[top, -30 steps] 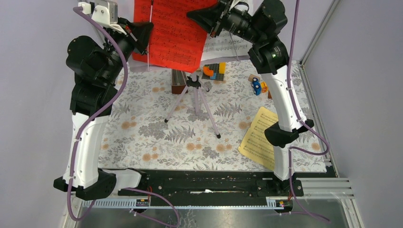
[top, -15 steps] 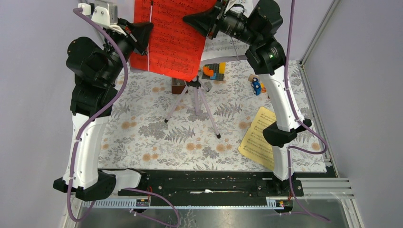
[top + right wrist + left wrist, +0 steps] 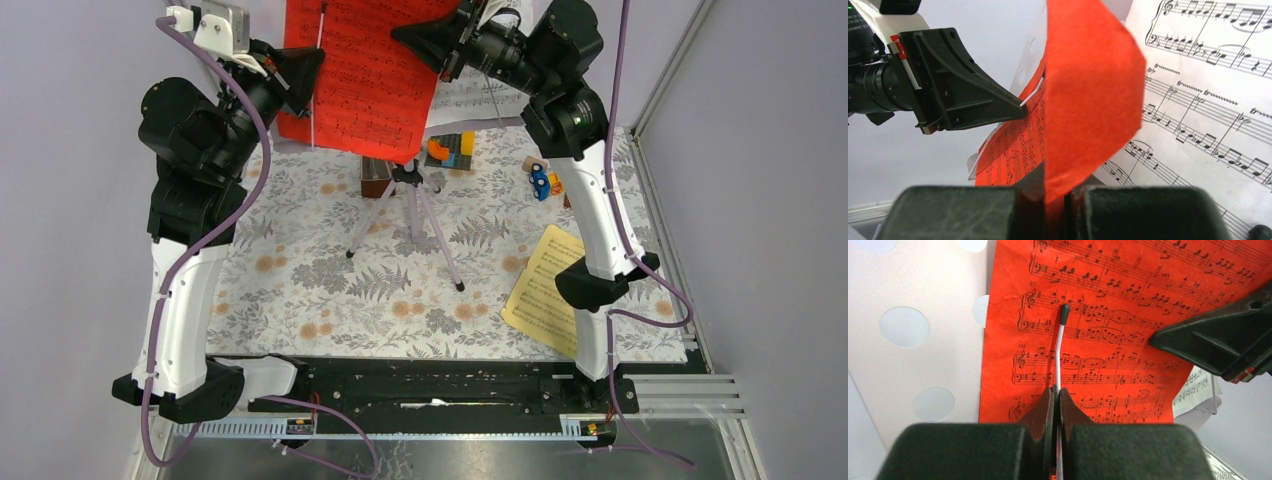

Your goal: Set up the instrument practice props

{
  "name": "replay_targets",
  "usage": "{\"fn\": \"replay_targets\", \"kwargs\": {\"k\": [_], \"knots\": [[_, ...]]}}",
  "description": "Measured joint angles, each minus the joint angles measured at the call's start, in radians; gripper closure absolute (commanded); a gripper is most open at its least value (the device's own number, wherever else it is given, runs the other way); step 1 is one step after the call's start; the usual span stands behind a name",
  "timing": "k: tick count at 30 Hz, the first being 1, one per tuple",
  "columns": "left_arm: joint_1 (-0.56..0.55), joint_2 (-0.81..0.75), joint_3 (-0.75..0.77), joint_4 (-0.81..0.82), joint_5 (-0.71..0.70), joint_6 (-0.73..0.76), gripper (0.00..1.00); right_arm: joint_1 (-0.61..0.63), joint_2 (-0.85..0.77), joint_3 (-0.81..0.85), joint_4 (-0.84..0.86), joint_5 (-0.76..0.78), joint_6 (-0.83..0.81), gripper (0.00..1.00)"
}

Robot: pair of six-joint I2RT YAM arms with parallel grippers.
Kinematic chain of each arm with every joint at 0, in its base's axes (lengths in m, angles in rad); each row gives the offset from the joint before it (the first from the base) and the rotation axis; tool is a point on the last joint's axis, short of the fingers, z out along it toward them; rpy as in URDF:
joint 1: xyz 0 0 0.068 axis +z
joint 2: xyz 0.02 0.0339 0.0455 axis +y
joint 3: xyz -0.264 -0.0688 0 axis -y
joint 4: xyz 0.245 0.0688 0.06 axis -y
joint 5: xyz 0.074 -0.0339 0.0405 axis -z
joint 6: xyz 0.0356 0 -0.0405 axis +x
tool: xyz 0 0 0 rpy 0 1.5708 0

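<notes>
Top external view: you're working high at the back of the table (image 3: pixel 300 280), with both arms reaching up over the tripod (image 3: pixel 411 215). Left gripper (image 3: pixel 1057 392) is sitting fully closed on the thin wire clip (image 3: pixel 1062 340), which is running up across the red sheet (image 3: pixel 1108 325). Can't tell whether the clip is pressing the paper. Panel (image 3: pixel 923 365) is showing just left of that sheet, and the sheet's left edge is overlapping it. Right gripper (image 3: pixel 1054 192) is pinching the red sheet's right edge, jaws closed on paper that is curling up out of the grip. White sheet (image 3: pixel 1208 95) is hanging behind it, further right.

My read of the step: you're seating the red sheet flat on the panel under the clip. To do it well, be holding the clip off the paper with the left while the right is squaring the sheet. Be pulling along the page, not twisting, since the pinched edge is buckling and looking likely to crease.

Room: the left arm is sitting near the left wall, so little is giving there. Open table is lying below, round the tripod legs. Blocks (image 3: pixel 450 150) are standing just right of the tripod head. Yellow sheet (image 3: pixel 545 290) is lying flat by the right arm, near the table's right edge.
</notes>
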Motion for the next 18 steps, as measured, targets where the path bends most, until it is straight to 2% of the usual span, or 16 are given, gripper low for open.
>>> {"fn": "replay_targets", "kwargs": {"k": [18], "knots": [[0.020,-0.003,-0.013,0.016,0.162,0.060,1.00,0.055,0.000,-0.040,0.127,0.003,-0.180,0.95]]}}
